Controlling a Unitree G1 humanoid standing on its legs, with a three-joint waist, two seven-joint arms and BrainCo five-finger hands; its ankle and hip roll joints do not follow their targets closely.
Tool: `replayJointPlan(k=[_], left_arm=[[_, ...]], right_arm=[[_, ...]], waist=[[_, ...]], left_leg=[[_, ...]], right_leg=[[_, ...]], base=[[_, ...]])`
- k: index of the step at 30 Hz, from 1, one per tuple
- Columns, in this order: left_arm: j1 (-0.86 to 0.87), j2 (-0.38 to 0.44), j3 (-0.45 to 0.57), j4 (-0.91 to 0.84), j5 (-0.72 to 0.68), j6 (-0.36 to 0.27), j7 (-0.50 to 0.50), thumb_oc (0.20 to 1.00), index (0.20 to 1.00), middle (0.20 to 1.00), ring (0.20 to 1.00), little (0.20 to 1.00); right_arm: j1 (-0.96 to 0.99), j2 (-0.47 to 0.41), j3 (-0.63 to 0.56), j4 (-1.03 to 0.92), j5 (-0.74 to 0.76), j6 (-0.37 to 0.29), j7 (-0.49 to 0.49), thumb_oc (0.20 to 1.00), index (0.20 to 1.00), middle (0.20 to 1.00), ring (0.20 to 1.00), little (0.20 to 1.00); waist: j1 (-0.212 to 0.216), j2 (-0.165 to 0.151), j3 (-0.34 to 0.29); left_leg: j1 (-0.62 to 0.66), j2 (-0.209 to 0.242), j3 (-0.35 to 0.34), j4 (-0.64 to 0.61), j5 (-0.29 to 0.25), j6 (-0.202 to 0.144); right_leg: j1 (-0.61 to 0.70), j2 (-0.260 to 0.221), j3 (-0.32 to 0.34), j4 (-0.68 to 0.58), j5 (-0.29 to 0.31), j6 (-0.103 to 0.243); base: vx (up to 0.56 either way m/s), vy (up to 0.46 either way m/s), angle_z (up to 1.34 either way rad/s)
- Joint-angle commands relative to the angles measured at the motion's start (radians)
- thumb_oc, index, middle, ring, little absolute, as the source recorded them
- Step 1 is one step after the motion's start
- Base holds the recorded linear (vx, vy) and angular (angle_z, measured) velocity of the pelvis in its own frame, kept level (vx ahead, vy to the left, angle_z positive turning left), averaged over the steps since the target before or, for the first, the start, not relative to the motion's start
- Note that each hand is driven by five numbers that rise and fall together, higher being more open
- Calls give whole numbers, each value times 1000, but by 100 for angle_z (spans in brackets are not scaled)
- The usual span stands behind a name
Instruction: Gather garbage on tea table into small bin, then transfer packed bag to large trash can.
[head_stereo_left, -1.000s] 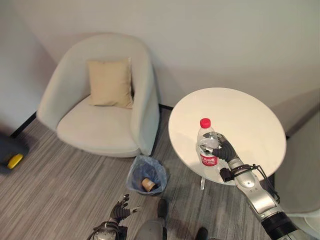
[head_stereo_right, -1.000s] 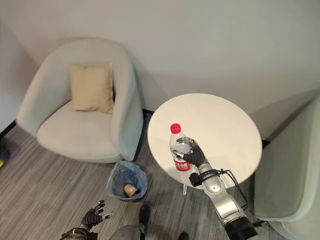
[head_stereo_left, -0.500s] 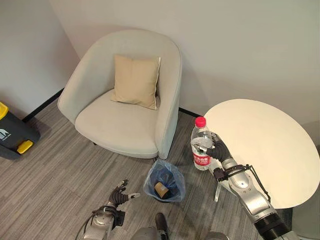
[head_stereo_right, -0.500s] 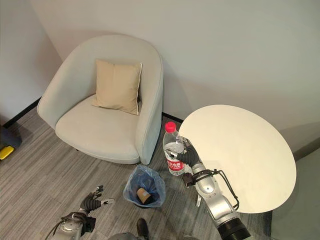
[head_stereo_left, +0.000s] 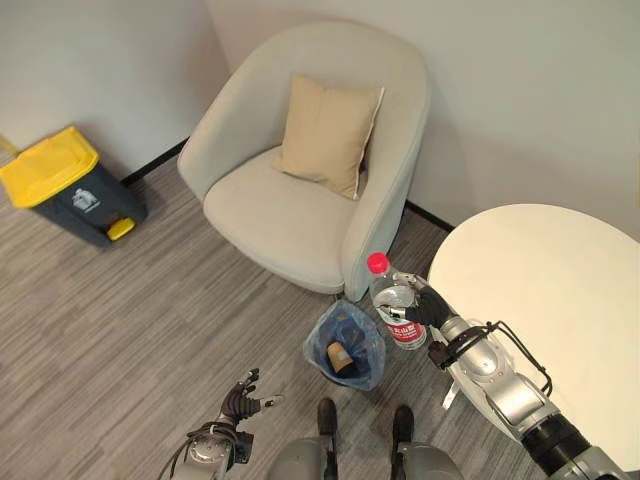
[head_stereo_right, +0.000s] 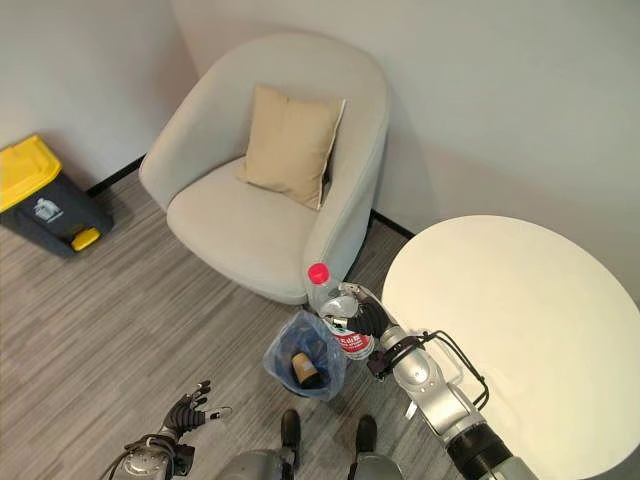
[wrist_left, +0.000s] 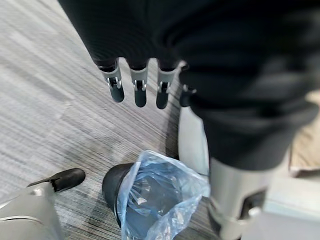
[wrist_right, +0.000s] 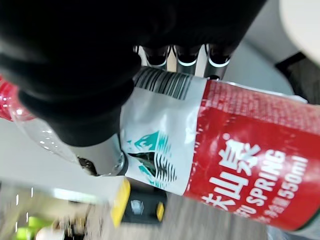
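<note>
My right hand (head_stereo_left: 432, 312) is shut on a clear plastic bottle (head_stereo_left: 396, 310) with a red cap and red label, held upright beside the armchair, just right of and above the small bin (head_stereo_left: 347, 345). The bin is lined with a blue bag and has a brown cup-like item inside. In the right wrist view my fingers (wrist_right: 186, 56) curl round the bottle (wrist_right: 225, 165). The round white tea table (head_stereo_left: 560, 310) lies to the right. My left hand (head_stereo_left: 240, 400) hangs well above the floor with fingers straight; its wrist view looks down on the bin (wrist_left: 152, 195).
A beige armchair (head_stereo_left: 320, 150) with a tan cushion (head_stereo_left: 328, 135) stands against the wall behind the bin. A large dark trash can with a yellow lid (head_stereo_left: 65, 182) sits at the far left by the wall. Grey striped carpet covers the floor between them.
The camera has swung left, bringing the yellow-lidded can into sight. My right hand has carried the bottle off the table's edge to just beside the small bin.
</note>
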Motion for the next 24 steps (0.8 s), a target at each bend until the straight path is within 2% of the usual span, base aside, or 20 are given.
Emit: replayJointPlan(k=[1, 4, 9, 10, 11, 12, 13, 20, 21, 24], left_arm=[[-106, 32, -15, -12, 13, -37, 36, 1000, 1000, 1000, 1000, 1000], [-167, 28, -42, 6, -30, -44, 77, 1000, 1000, 1000, 1000, 1000], [-216, 40, -79, -6, -41, -50, 92, 1000, 1000, 1000, 1000, 1000], [-242, 51, -95, -16, -50, -54, 101, 1000, 1000, 1000, 1000, 1000], [-250, 54, -99, -21, -53, -54, 103, 1000, 1000, 1000, 1000, 1000], [-253, 55, -100, -21, -53, -54, 103, 1000, 1000, 1000, 1000, 1000], [-262, 61, -102, -26, -61, -56, 108, 1000, 1000, 1000, 1000, 1000], [-329, 98, -124, -111, -105, -73, 131, 1000, 1000, 1000, 1000, 1000], [-346, 103, -131, -126, -111, -73, 131, 1000, 1000, 1000, 1000, 1000], [-367, 114, -155, -143, -114, -75, 134, 1000, 1000, 1000, 1000, 1000]], right_arm=[[-138, 53, 39, -46, -40, -55, -23, 200, 200, 200, 200, 200], [-263, 89, 92, 25, -104, -42, -85, 200, 200, 200, 200, 200], [-355, 100, 109, 114, -170, -21, -156, 200, 200, 200, 200, 200], [-395, 106, 105, 167, -176, -8, -192, 200, 200, 200, 200, 200], [-405, 112, 104, 189, -178, -5, -206, 200, 200, 200, 200, 200], [-408, 113, 103, 190, -178, -6, -207, 200, 200, 200, 200, 200], [-427, 116, 95, 226, -173, -1, -221, 200, 200, 200, 200, 200], [-575, 98, 36, 394, -94, 19, -301, 200, 200, 200, 200, 200], [-611, 87, 36, 428, -77, 24, -305, 200, 200, 200, 200, 200], [-667, 80, 33, 490, -44, 30, -313, 200, 200, 200, 200, 200]], waist=[[5, -51, 67], [33, -39, 113], [45, -25, 146], [49, -18, 170], [50, -19, 175], [51, -17, 175], [53, -17, 184], [61, 10, 210], [64, 13, 197], [69, 21, 190]], left_leg=[[-73, -50, -52, 164, -161, -30], [-194, -51, -77, 237, -156, -39], [-312, -64, -97, 300, -152, -41], [-375, -64, -99, 341, -154, -41], [-395, -64, -98, 364, -185, -45], [-411, -66, -96, 359, -156, -41], [-439, -66, -96, 395, -189, -45], [-757, -87, -91, 574, -212, -30], [-836, -95, -92, 609, -216, -23], [-925, -106, -94, 657, -220, -17]], right_leg=[[-64, -56, 12, 109, -125, 28], [-173, -83, -16, 207, -156, 21], [-285, -108, -37, 304, -186, 9], [-350, -121, -38, 358, -196, 5], [-373, -120, -24, 387, -231, 7], [-386, -124, -32, 381, -205, 1], [-424, -126, -19, 432, -239, 6], [-752, -165, 24, 649, -289, -10], [-839, -172, 41, 699, -302, -11], [-933, -188, 59, 754, -314, -19]], base=[[-164, -30, 44], [-165, -22, 40], [-95, -3, 35], [-15, -15, 33], [-96, 13, 32], [9, -14, 32], [-78, 18, 27], [-81, 27, 18], [-38, 14, 16], [-1, 18, 16]])
